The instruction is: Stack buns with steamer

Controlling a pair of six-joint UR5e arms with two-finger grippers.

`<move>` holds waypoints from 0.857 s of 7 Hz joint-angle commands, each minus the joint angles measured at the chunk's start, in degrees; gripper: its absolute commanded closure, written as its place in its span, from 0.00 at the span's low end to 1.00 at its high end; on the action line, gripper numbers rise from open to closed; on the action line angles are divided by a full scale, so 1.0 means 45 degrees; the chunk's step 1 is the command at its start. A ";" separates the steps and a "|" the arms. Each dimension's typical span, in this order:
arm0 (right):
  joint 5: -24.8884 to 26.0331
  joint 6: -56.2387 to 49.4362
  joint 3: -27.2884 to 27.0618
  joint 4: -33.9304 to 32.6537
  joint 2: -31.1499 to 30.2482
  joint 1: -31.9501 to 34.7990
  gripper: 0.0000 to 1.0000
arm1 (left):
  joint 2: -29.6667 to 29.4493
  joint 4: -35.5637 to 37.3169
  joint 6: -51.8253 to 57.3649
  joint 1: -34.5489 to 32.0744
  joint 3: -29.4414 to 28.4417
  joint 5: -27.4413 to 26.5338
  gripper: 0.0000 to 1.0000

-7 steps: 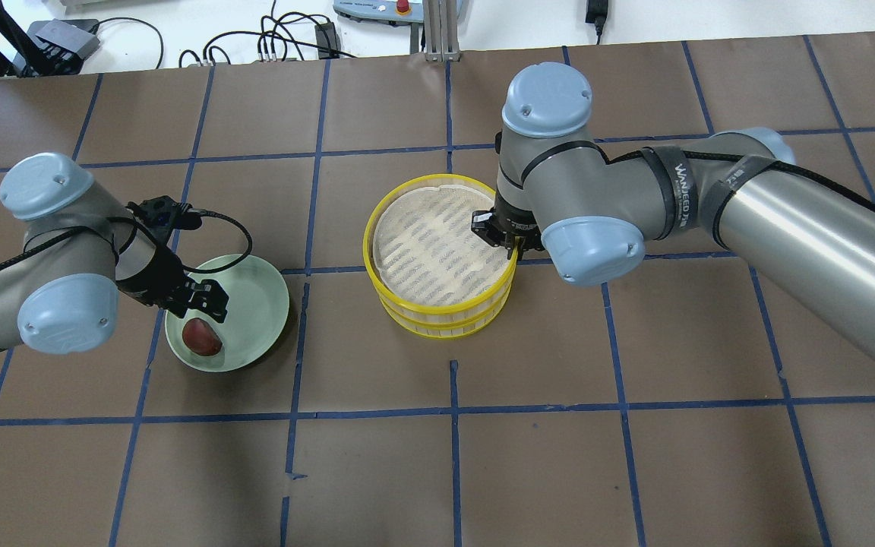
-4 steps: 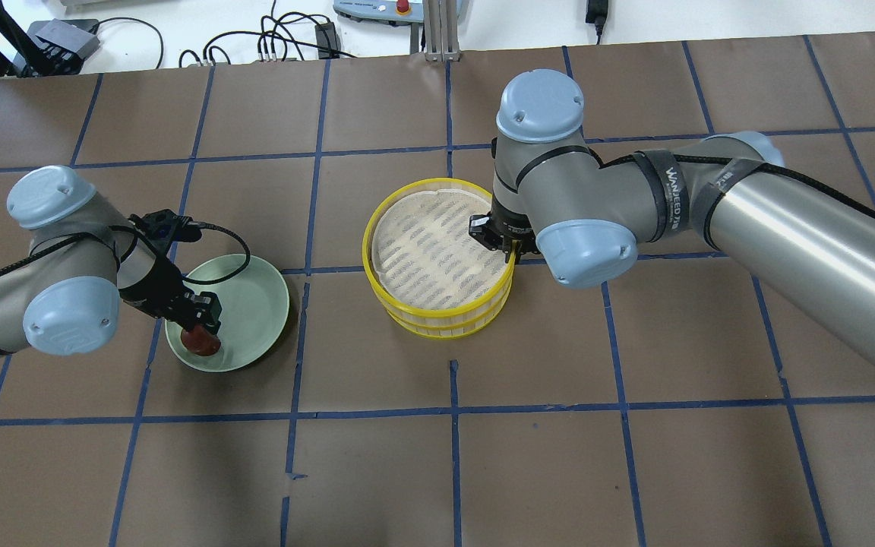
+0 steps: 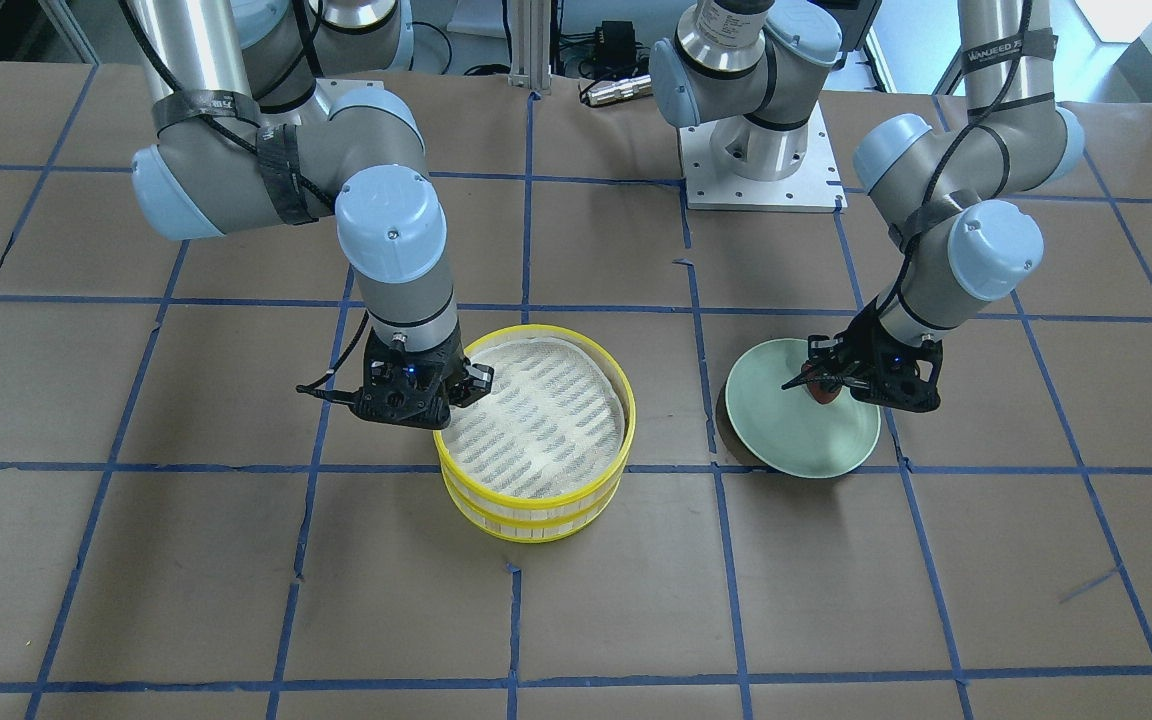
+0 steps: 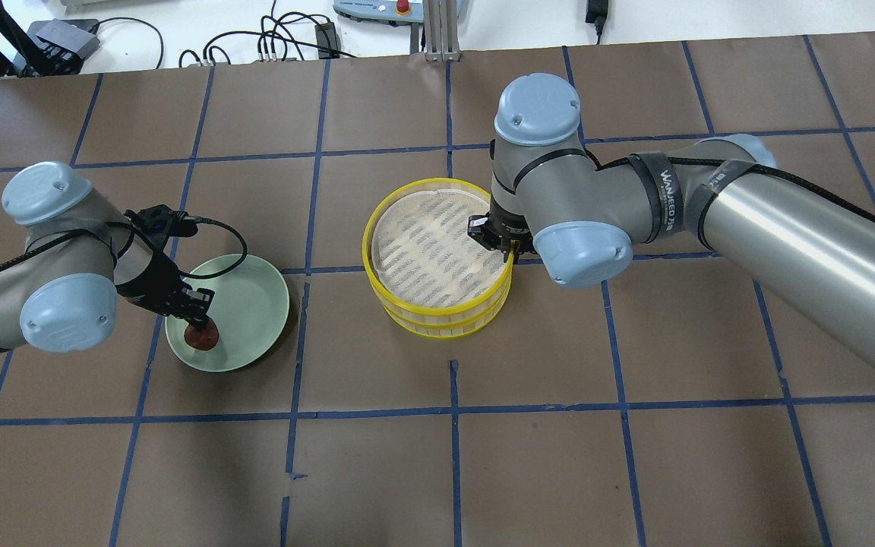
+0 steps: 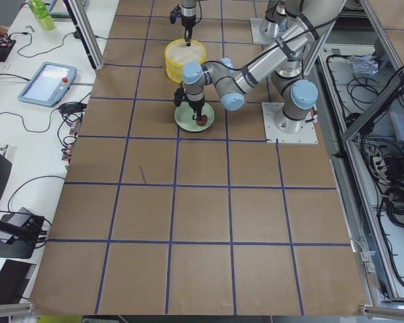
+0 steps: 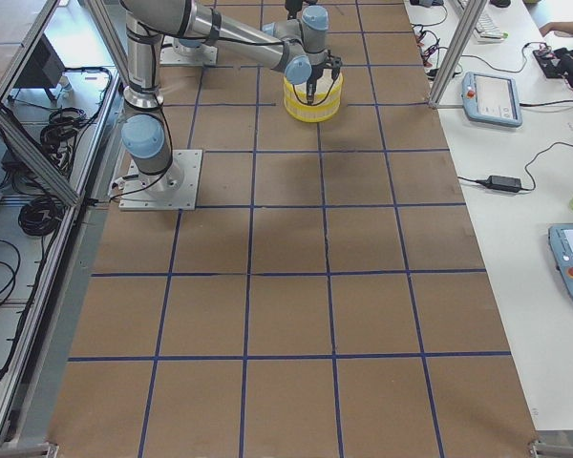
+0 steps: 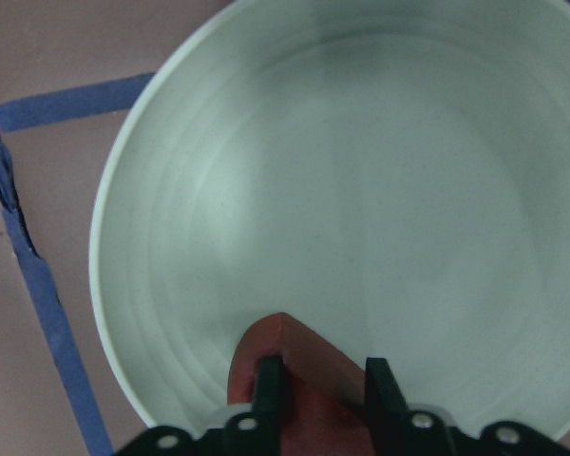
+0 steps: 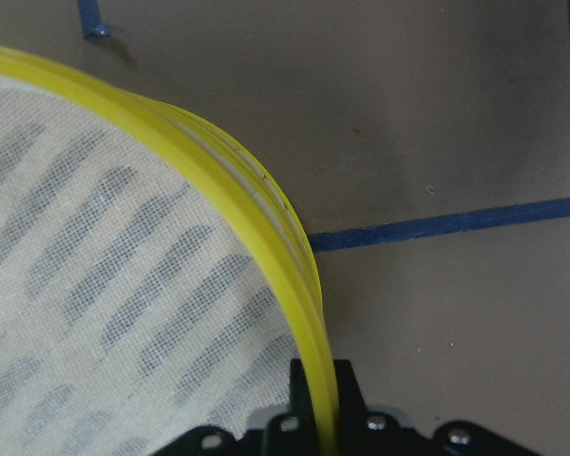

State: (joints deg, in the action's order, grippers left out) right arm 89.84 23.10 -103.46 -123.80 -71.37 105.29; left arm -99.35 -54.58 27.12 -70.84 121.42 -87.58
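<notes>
My left gripper [image 7: 321, 378] has its fingers pinched on the brown bun [image 7: 287, 344], one on each flank. The bun lies at about 7 o'clock in the green plate [image 7: 361, 180], going by the overhead view. The hold is near one end of a soft bun, so I judge that a fast lift could let it swing or slip out, and a harder squeeze could dent it. The plate is light and may skid if a fingertip drags on it.

Beyond it, at the plate's 3 o'clock, the two steamer trays [image 4: 437, 315] sit stacked. My right gripper [image 8: 321, 380] is clamped across the upper tray's yellow rim [image 8: 256, 204] at its 3 o'clock. One grip point on a wide tray means it could tip or drag the lower tray when raised.

I cannot see the white bun. The upper tray shows only bare cloth.

The right wrist hangs over the stack's 3 o'clock side, so the bun should come in from 9 o'clock. At 12 o'clock, along the far table edge, lie cables [image 4: 285, 45].
</notes>
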 commanded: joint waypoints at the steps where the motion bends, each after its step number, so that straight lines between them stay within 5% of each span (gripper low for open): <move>1: 0.0035 0.0003 -0.0036 -0.0048 0.0020 -0.0019 0.01 | 0.0881 -0.0252 -0.1666 -0.1511 -0.1310 0.0049 0.88; 3: 0.0016 -0.0249 0.0488 0.0242 -0.0678 -0.0329 0.00 | 0.0791 -0.0916 -0.5440 -0.3854 -0.2911 0.0126 0.88; 6: -0.0199 -0.1203 0.3100 0.6358 -0.3060 -0.2007 0.00 | 0.0089 -0.0901 -0.9801 -0.6340 -0.4049 0.0960 0.88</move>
State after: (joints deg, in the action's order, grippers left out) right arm 89.12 20.08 -94.80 -106.84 -81.10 99.37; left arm -97.48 -59.05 -8.34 -94.87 105.23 -85.64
